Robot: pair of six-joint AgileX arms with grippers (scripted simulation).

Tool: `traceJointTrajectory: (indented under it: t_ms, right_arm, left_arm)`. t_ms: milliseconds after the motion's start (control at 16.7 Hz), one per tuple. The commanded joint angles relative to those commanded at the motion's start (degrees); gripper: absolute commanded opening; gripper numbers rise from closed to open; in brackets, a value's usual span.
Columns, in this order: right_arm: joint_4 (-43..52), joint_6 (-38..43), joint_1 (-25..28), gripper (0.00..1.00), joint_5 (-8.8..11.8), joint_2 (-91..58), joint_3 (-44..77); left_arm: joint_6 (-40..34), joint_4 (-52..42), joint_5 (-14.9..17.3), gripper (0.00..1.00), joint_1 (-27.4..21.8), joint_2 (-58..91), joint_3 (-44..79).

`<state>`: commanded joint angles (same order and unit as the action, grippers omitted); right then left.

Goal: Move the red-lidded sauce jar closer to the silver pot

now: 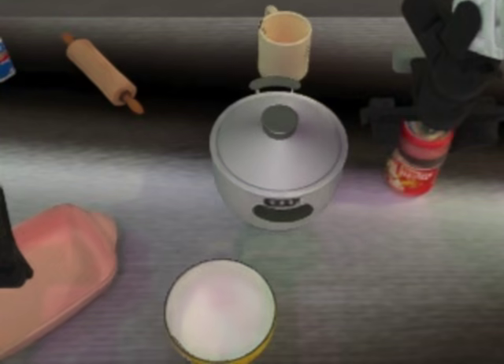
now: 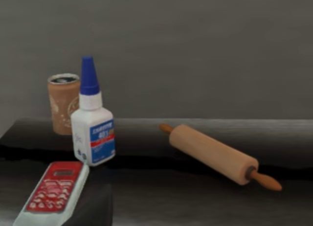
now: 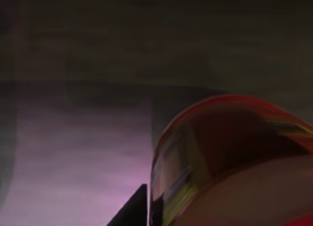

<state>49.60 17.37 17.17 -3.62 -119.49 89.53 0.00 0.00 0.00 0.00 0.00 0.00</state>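
Top view: right gripper (image 1: 431, 116) covers the lid of the red-lidded sauce jar (image 1: 415, 165), its fingers indistinguishable; pink object (image 1: 59, 269) at near left, yellow-rimmed bowl (image 1: 220, 310) and a far-left item (image 1: 5, 61) cut by frame edges; left arm (image 1: 9, 250) mostly out of frame

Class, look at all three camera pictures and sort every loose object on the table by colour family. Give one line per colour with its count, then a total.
Red or pink: 3: red-lidded sauce jar, pink bottle, red-keyed remote
Silver: 1: silver pot
Cream or white: 3: cream mug, yellow-rimmed white bowl, blue-capped glue bottle
Tan or brown: 2: rolling pin, brown can
Total: 9
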Motion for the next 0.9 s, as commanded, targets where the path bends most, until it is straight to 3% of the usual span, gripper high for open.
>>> traceJointTrajectory:
  t_ms: [540,900]
  right_arm:
    - [0.00,0.00,0.00,0.98,0.00,0.00,0.00]
    - [0.00,0.00,0.00,1.00,0.00,0.00,0.00]
  left_arm:
    - [0.00,0.00,0.00,1.00,0.00,0.00,0.00]
    - [0.00,0.00,0.00,1.00,0.00,0.00,0.00]
